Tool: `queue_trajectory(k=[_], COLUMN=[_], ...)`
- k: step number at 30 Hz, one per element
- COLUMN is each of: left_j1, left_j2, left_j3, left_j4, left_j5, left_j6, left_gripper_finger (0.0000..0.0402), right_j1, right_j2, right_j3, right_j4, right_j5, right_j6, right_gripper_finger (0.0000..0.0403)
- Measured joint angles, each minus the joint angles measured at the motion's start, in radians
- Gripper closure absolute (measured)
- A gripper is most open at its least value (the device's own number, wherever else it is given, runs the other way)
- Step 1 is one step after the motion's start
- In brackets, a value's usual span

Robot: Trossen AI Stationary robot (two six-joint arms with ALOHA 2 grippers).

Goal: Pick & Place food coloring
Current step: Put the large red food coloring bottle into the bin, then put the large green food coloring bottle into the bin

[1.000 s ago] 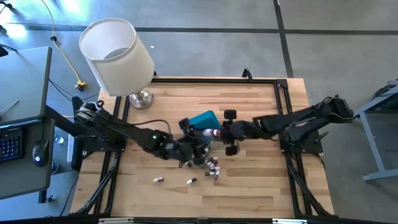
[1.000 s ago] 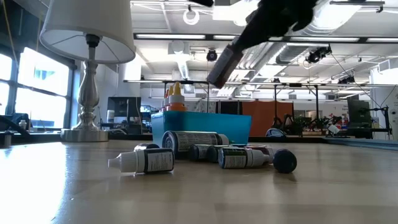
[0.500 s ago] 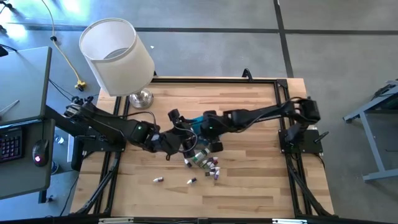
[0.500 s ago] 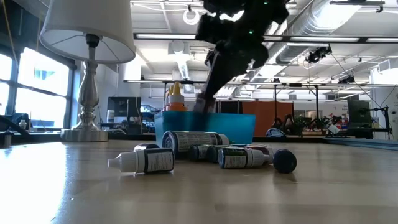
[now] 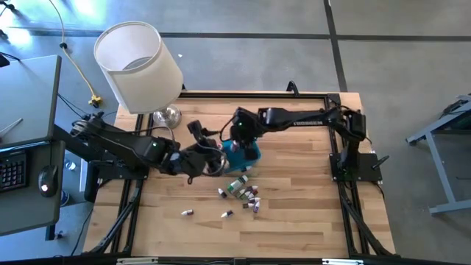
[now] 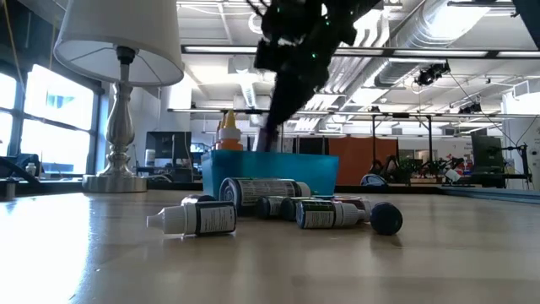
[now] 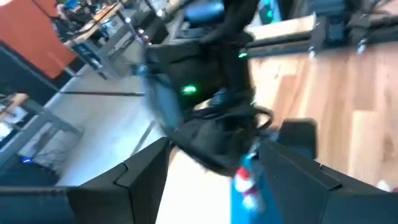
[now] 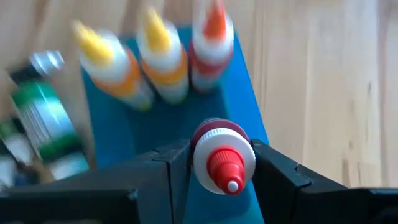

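Right wrist view: our right gripper (image 8: 214, 163) has carried the red-capped bottle (image 8: 222, 157) over the blue bin (image 8: 249, 118), fingers clamped on it; left gripper (image 5: 200, 147) stands part open well above the bin, so release comes next.

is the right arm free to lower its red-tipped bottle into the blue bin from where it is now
Probably yes. The right gripper holds the red-tipped bottle directly over the blue bin, whose near part looks bare. Three bottles stand only at its far end. The left gripper is raised well above the bin and could crowd it.

Bright daylight; wrist views motion-blurred; backlit low view.
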State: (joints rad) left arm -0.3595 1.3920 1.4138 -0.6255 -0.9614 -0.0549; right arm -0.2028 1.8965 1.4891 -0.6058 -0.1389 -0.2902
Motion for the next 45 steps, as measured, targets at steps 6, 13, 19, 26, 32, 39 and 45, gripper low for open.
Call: queue_trajectory(k=[6,13,19,26,32,39,45], left_j1=[0.000,0.000,0.000,0.000,0.000,0.000,0.000], left_j2=[-0.069,-0.135,-0.163,-0.167,-0.166,-0.166,-0.166], left_j3=[0.001,0.001,0.002,0.000,0.000,0.000,0.000], left_j4=[-0.015,-0.032,-0.066,-0.144,-0.172,-0.205,-0.221], left_j5=[-0.043,-0.067,-0.073,-0.092,-0.094,-0.097,-0.098], left_j6=[0.041,0.109,0.111,0.111,0.109,0.089,0.056], left_gripper_finger=[0.0158,0.0158,0.0158,0.0158,0.0158,0.0158,0.0158], right_j1=[-0.038,-0.072,-0.082,-0.077,-0.070,-0.046,-0.019], right_j2=[0.043,0.094,0.115,0.121,0.122,0.104,0.022], right_j3=[-0.002,-0.001,0.000,0.002,0.002,0.002,0.002], right_j4=[0.045,0.139,0.153,0.205,0.244,0.238,0.183], right_j5=[-0.034,-0.107,-0.122,-0.118,-0.117,-0.068,0.005], right_j6=[-0.046,-0.084,-0.096,-0.096,-0.096,-0.095,-0.096], right_gripper_finger=[0.0269,0.0269,0.0268,0.0226,0.0201,0.0199,0.0199])
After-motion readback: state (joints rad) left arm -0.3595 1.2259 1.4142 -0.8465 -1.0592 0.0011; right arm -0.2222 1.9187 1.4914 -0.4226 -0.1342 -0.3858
